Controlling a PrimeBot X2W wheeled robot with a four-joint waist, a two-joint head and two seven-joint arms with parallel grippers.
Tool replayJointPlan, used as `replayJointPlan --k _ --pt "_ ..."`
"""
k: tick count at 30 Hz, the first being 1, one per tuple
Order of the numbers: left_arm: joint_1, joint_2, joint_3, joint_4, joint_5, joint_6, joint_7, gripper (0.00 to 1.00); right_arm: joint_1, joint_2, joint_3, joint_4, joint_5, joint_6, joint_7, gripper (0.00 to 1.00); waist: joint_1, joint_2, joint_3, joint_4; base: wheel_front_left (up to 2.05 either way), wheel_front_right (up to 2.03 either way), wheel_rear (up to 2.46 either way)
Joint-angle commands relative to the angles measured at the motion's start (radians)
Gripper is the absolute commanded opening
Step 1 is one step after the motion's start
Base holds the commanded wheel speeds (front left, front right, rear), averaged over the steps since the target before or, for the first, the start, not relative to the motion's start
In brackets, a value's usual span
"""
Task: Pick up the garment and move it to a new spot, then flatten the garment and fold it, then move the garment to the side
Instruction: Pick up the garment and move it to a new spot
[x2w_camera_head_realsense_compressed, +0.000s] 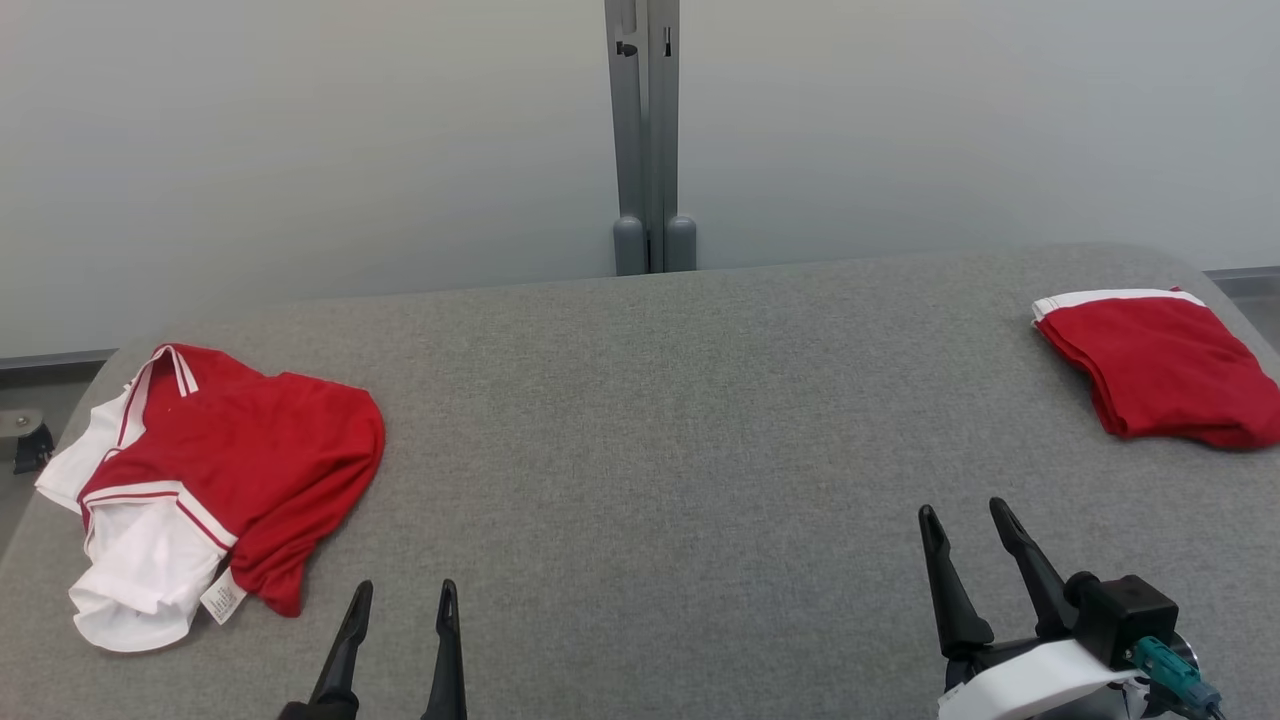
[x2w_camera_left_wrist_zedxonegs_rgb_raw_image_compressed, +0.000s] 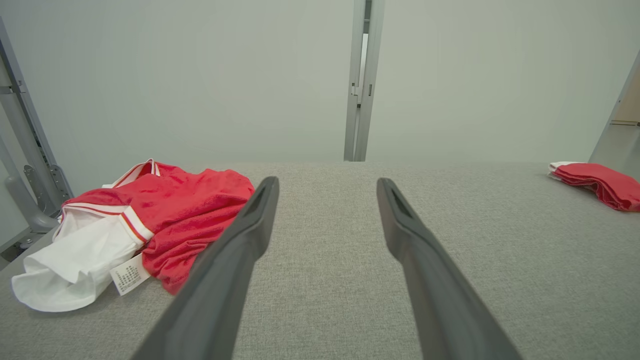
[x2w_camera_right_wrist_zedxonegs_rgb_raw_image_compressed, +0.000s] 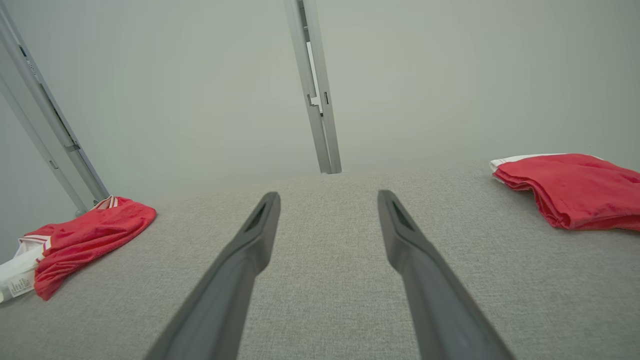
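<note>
A grey post (x2w_camera_head_realsense_compressed: 647, 140) stands upright behind the middle of the far edge of the grey cloth-covered counter (x2w_camera_head_realsense_compressed: 650, 450), against a pale wall. Well to the left of the post and nearer the robot, a red and white garment (x2w_camera_head_realsense_compressed: 215, 470) lies crumpled in a heap on the counter. Its white lining is turned out, and a small printed label (x2w_camera_head_realsense_compressed: 222, 598) shows on the side away from the post. Well to the right of the post, close to the counter's right edge, a red folded garment (x2w_camera_head_realsense_compressed: 1160, 365) with a white band lies flat.

The left jaws hover over bare counter on the robot's side of the post, left of it and just beside the crumpled garment. They are spread wide and hold nothing. The right jaws hover right of the post, short of the folded garment, likewise spread apart and empty.
</note>
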Motion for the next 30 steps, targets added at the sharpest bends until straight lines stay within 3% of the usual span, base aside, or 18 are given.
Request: replayJointPlan --k 1,30 --pt "0.004 0.001 -0.002 -0.003 0.012 -0.002 0.0 1.0 0.009 0.002 -0.001 -0.003 0.001 -0.001 -0.003 1.0 0.0001 0.0 0.0 0.001 0.0 0.0 0.0" --pt "0.001 0.001 -0.003 0.001 0.011 -0.008 0.0 1.0 0.013 0.01 0.005 0.012 0.011 -0.001 -0.003 1.0 0.0001 0.0 0.009 0.0 0.0 0.0 0.0"
